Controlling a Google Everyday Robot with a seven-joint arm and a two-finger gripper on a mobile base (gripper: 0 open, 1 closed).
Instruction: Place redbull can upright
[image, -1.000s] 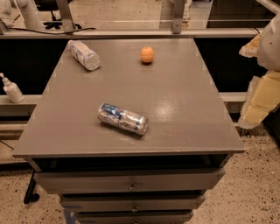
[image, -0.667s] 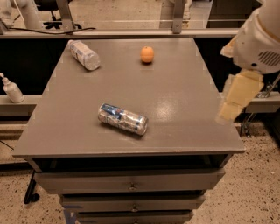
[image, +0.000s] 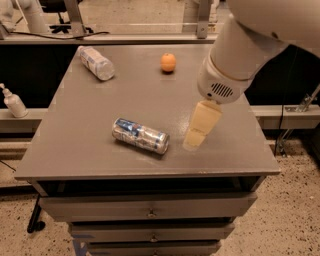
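Observation:
The redbull can (image: 140, 135), silver with blue patches, lies on its side on the grey table (image: 80, 125), near the front edge and left of centre. My gripper (image: 194, 141) hangs from the white arm just right of the can, its cream-coloured tip pointing down well above the table. A short gap separates it from the can's right end.
A clear plastic bottle (image: 96, 62) with a white-blue label lies at the table's back left. An orange (image: 168, 62) sits at the back centre. A white pump bottle (image: 13, 101) stands on a ledge to the left. Drawers are below the tabletop.
The arm has swung in from the right edge of view to over the table, bringing the gripper close to the can's right end. The can has not moved.

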